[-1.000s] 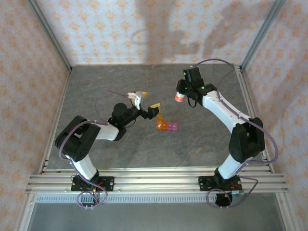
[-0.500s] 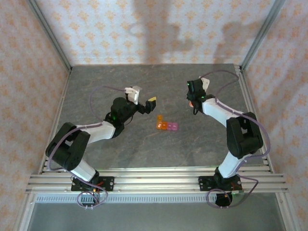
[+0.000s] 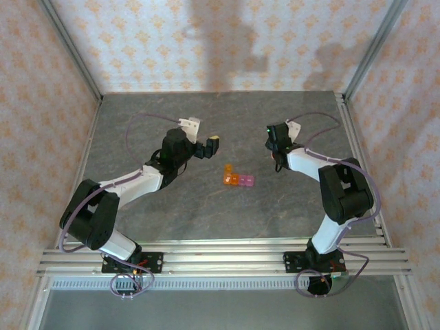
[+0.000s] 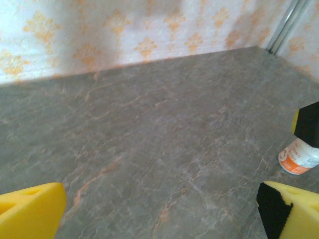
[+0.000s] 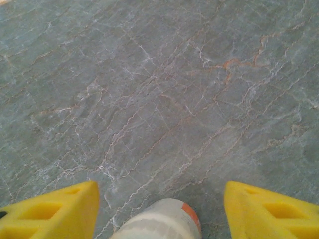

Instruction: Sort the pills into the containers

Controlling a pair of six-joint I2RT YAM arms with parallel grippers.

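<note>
Grey marbled table [image 3: 172,213] is logged, closed in by patterned walls [image 3: 206,48] on the left, far and right sides. Left arm [image 3: 130,184] is stretched from its near-left base toward the table centre. Right arm [image 3: 340,189] is folded up from its near-right base, with the wrist placed right of centre. Left gripper [image 3: 210,145] is noted left of centre, its yellow fingers spread wide with nothing between them. Right gripper [image 5: 159,191] is angled down at the table, with fingers likewise spread apart. The containers [image 3: 238,179], a short strip of joined cells, are found lying on the table between the two grippers and nearer than both. The orange cells are to the left and the pink to the right, and the strip is touched by neither gripper. A small white bottle [image 5: 159,221] with an orange band is seen between the right fingers, with a gap left on each side.
</note>
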